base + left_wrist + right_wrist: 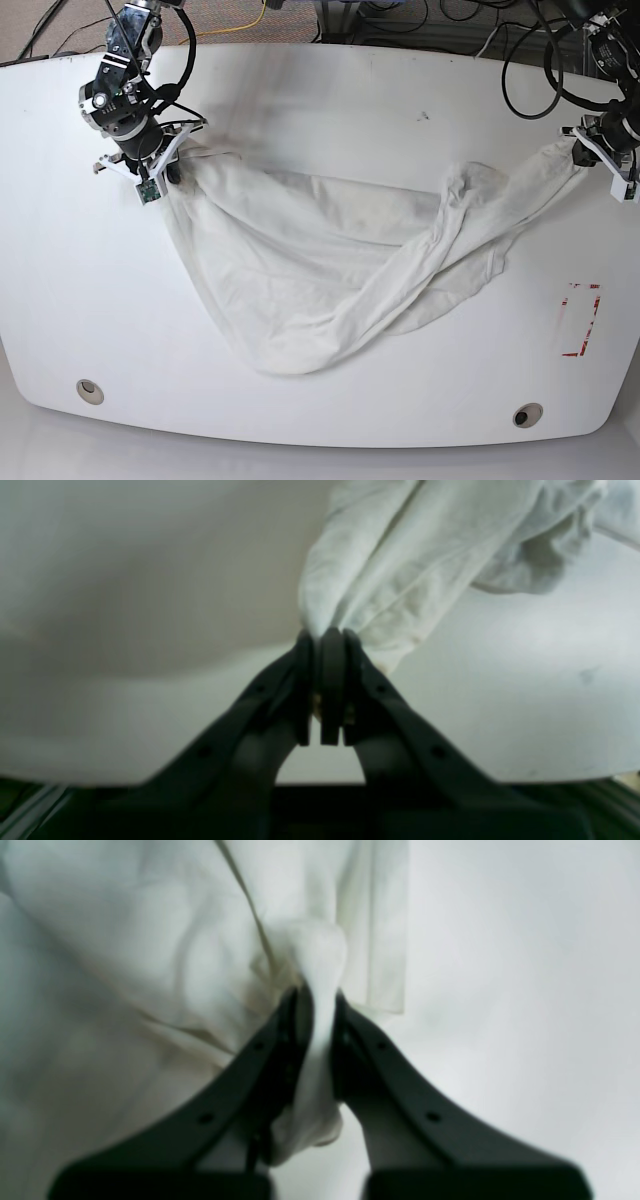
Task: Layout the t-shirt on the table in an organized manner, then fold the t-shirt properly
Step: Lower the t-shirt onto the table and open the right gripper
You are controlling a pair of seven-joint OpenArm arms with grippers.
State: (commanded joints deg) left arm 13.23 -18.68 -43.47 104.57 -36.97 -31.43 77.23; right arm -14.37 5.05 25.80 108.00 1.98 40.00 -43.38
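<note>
The off-white t-shirt (pixel 330 260) is stretched across the white table (pixel 330 110) between both arms, sagging in the middle with a twisted fold toward the right; its graphic is hidden. My left gripper (pixel 583 150) at the base view's right edge is shut on a bunched end of the t-shirt (pixel 390 575), seen clamped in the left wrist view (pixel 330 637). My right gripper (pixel 170 165) at the base view's upper left is shut on another part of the t-shirt (pixel 150 965), with cloth pinched between its jaws in the right wrist view (pixel 320 1000).
A red-outlined tape mark (pixel 580 320) lies on the table's right side. Two grey grommet holes sit near the front edge, one left (pixel 90 390) and one right (pixel 527 414). Cables hang behind the table's far edge (pixel 520 40).
</note>
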